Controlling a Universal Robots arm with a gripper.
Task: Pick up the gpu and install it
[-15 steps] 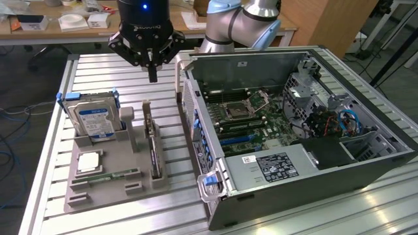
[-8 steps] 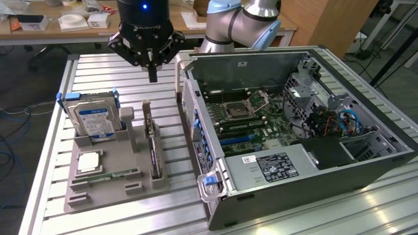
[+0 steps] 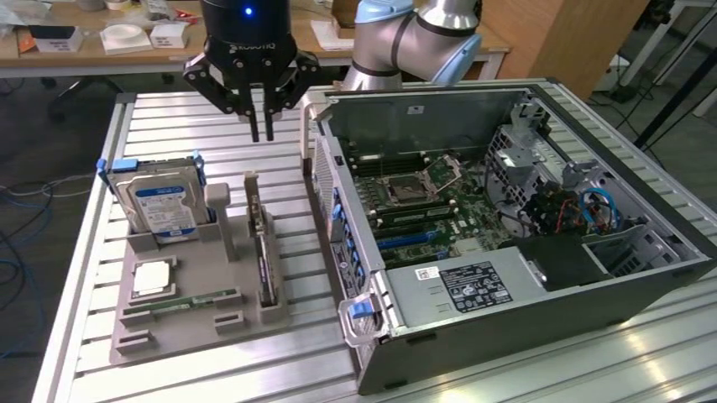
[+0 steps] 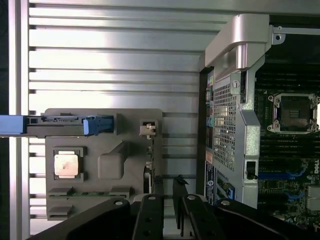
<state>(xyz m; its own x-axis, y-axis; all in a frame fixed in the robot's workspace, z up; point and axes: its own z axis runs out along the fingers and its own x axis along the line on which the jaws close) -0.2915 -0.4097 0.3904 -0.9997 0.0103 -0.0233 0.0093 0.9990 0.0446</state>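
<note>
One gpu (image 3: 264,260) stands edgewise in the tray (image 3: 191,332) (one hard drive (image 3: 163,206) nearby); the pincer (image 3: 261,138) hangs slightly apart, empty.

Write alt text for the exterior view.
A robot gripper, jaws slightly apart and empty, hangs over a gray parts tray where the gpu stands on edge near a hard drive. An open computer case lies at the exterior view's right, motherboard exposed.

Slatted table (image 3: 168,113): parts tray (image 3: 201,333), PC case (image 3: 505,340)
</note>
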